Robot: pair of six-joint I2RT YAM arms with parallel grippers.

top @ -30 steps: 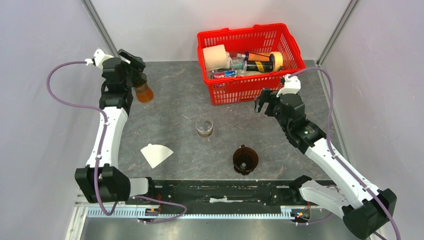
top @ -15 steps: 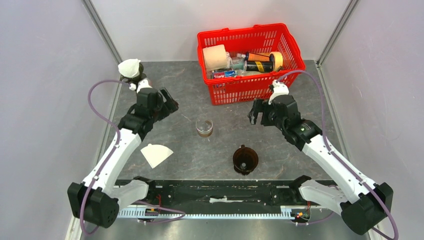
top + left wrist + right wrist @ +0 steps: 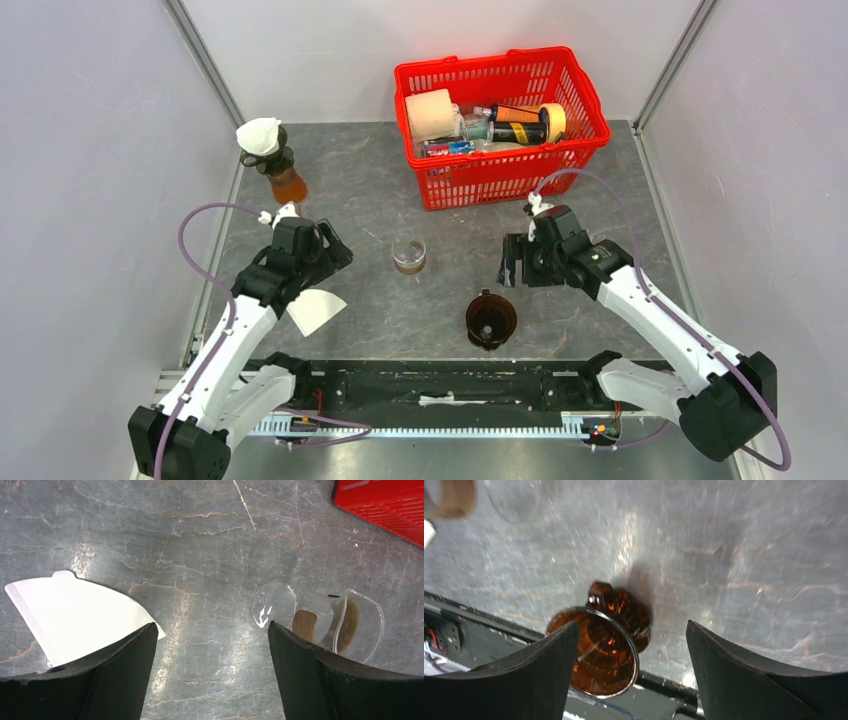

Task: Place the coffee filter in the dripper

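A white paper coffee filter lies flat on the grey table at the near left; it also shows in the left wrist view. The brown translucent dripper stands near the table's front edge, also in the right wrist view. My left gripper is open and empty, just above and beyond the filter. My right gripper is open and empty, hovering just beyond the dripper.
A clear glass cup stands mid-table, seen in the left wrist view. A red basket with several items is at the back. An amber carafe with a white filter on top stands at the back left.
My left arm has swung from the back-left carafe toward me, down to the filter. My right arm has moved from the basket down toward the dripper.
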